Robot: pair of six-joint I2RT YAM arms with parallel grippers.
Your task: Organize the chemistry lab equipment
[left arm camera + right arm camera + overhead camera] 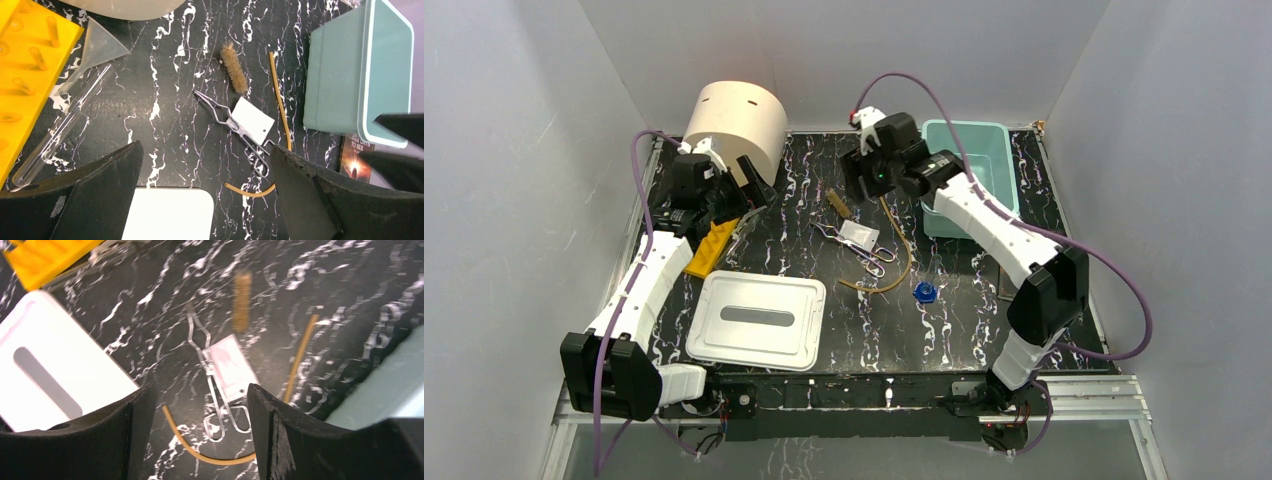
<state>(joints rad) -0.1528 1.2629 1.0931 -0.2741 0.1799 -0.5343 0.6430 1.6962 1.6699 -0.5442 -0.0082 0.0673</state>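
Nearest the arm bases, on the black marbled table point(774, 245), a white rectangular plastic lid point(757, 320) with a grey slot lies front left; to its right, apart from it, sits a small round blue cap point(925, 292); just beyond, the tan rubber tube point(902, 262) curves from the middle of the table towards the far side; beside its inner curve lie the silver metal tongs point(235, 127), ring handles nearest, with the white paper packet point(253, 121) lying beside them, its edge partly under them; the brown bristle brush point(235, 67) lies just past the tong tips, apart from them; at the left edge the yellow holed plastic rack point(709, 250) lies flat, a clear glass test tube point(60, 135) and a clear plastic funnel point(100, 47) right beside it; the left claw point(204, 165) hangs over that spot, spread wide with nothing in it; at the right, a dark-covered book point(356, 155) shows at the near end of the pale teal plastic bin point(969, 170); the right claw point(200, 405) hovers over the tongs and packet, fingers well apart and gripping nothing; the big cream cylinder point(736, 125) stands in the far left corner.
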